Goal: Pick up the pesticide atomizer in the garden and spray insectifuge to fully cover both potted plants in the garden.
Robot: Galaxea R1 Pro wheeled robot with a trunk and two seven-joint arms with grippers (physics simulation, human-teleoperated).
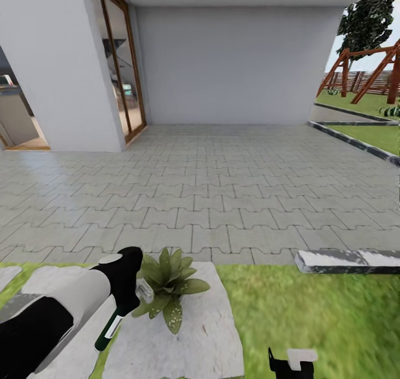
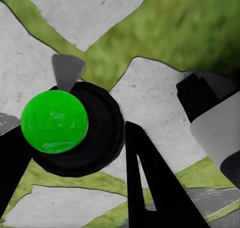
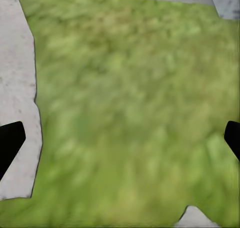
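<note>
Head view has the left gripper (image 1: 123,297) closed around the pesticide atomizer (image 1: 114,323), just beside a potted plant (image 1: 168,283) with whitish insectifuge (image 1: 173,314) specks, on a stepping stone (image 1: 200,334) at the paved patio (image 1: 211,190) edge. Left wrist view adds the atomizer's round green end (image 2: 54,121) between black fingers (image 2: 150,183). Right wrist view shows fingertips (image 3: 10,140) spread wide over lawn (image 3: 130,113).
</note>
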